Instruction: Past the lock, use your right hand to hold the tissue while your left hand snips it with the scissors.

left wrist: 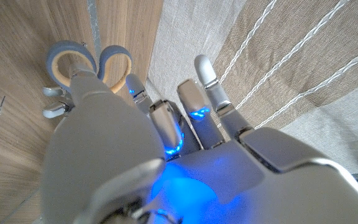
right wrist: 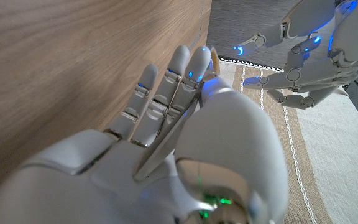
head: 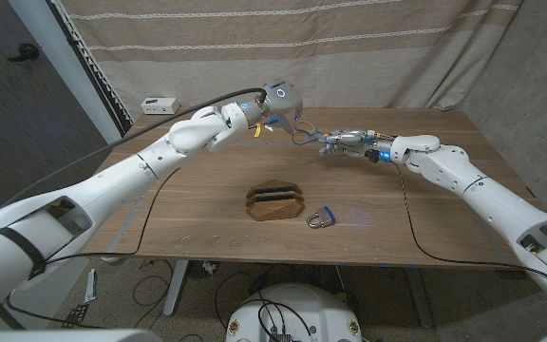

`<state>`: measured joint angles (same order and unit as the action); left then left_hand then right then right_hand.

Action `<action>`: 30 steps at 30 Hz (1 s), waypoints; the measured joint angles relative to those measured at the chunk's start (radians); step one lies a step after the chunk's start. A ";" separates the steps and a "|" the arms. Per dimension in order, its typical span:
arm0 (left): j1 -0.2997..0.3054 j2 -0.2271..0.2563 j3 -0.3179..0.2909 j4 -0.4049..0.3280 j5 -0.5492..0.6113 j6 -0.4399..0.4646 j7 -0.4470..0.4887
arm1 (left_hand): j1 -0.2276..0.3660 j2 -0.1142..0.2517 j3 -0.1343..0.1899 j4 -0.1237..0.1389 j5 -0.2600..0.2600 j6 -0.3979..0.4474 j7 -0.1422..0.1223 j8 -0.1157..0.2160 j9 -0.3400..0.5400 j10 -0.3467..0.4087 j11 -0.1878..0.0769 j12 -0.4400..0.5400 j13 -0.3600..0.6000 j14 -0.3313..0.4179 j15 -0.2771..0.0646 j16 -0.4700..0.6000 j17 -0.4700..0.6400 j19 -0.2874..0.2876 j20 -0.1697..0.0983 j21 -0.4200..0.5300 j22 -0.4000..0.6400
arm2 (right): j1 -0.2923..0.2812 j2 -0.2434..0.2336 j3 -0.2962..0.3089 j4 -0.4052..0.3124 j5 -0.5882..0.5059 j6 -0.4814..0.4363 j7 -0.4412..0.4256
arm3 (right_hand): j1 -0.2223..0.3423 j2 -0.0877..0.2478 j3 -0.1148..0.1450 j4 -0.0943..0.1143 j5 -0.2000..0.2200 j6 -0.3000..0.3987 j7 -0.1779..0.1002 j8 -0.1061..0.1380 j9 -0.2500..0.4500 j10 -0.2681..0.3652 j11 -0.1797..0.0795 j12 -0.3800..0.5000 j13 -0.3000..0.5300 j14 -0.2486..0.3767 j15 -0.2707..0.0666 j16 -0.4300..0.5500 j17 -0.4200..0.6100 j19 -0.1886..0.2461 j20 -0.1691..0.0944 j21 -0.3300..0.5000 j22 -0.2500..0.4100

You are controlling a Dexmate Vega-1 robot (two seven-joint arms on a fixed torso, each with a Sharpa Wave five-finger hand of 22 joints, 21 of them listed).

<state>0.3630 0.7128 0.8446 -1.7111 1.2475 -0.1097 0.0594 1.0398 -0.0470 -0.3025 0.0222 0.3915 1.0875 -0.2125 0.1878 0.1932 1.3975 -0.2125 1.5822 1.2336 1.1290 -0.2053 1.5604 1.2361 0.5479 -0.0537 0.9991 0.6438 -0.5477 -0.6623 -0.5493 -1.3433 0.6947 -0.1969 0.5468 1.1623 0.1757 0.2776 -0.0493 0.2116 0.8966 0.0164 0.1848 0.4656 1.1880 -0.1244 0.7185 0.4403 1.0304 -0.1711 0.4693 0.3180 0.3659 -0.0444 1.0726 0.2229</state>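
One blue-banded silver padlock [head: 319, 219] lies nearest on the desk, with an oval slotted wooden block [head: 275, 201] to its left. Beyond, right hand [head: 349, 142] pinches grey-handled scissors [left wrist: 67, 45] by the blades, apparently offering handles to left hand [head: 278, 100]. Left fingers spread, grasp untellable. Tissue's place cannot be told.

Striped curtain [head: 349, 47] behind wooden table [head: 207, 190].

Wooden block [head: 275, 201] & padlock [head: 321, 218] sit mid-table; both hands [head: 288, 122] [head: 342, 141] crowd far edge; near left/right tabletop [head: 198, 228] bare.
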 measured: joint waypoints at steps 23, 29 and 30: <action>-0.012 -0.027 0.032 0.033 0.017 0.019 0.034 | 0.015 0.015 0.000 0.000 -0.009 0.006 0.006 0.000 0.000 0.000 0.000 0.000 0.000 0.007 0.000 0.000 0.000 0.000 0.000 0.014 -0.009 | 0.006 0.005 -0.003 0.012 -0.003 0.000 0.001 | 0.000 0.000 0.000 0.000 0.003 -0.002 0.002 -0.001 0.001 0.000 0.000 0.007 -0.004 0.000 0.000 -0.004 0.000 -0.009 -0.002 0.030 -0.014; -0.013 -0.031 0.038 0.031 0.019 0.024 0.021 | 0.015 0.015 0.000 0.000 -0.009 0.006 0.005 0.000 0.000 0.000 0.000 0.000 0.000 0.007 0.000 0.000 0.000 0.000 0.000 0.014 -0.014 | 0.005 0.005 -0.002 0.011 -0.003 0.000 0.001 | 0.000 0.000 0.000 0.000 0.003 -0.002 0.002 0.000 0.001 0.000 0.000 0.007 -0.002 -0.005 0.005 -0.004 0.000 -0.014 0.003 0.037 -0.017; -0.014 -0.032 0.039 0.031 0.019 0.024 0.018 | 0.018 0.018 0.000 0.000 -0.009 0.006 0.005 0.000 0.000 0.000 0.000 0.000 0.000 0.007 0.000 0.000 0.000 0.000 0.000 0.014 -0.014 | 0.004 0.005 -0.002 0.011 -0.003 0.000 0.001 | 0.000 0.000 0.000 0.000 0.003 -0.002 0.002 0.000 0.001 0.000 0.000 0.007 -0.002 -0.005 0.005 -0.004 0.000 -0.014 0.003 0.038 -0.018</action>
<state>0.3493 0.6811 0.8840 -1.6805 1.2667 -0.0852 0.0777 1.0574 -0.0294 -0.3025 0.0221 0.3827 1.0931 -0.2070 0.1878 0.1931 1.3976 -0.2125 1.5822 1.2336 1.1364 -0.2055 1.5604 1.2362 0.5477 -0.0534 1.0135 0.6299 -0.5435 -0.6576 -0.5512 -1.3321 0.6919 -0.1969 0.5478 1.1627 0.1753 0.2776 -0.0493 0.2148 0.8946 0.0183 0.1851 0.4662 1.1880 -0.1243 0.7252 0.4385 1.0251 -0.1658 0.4654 0.3178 0.3516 -0.0410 1.1105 0.2046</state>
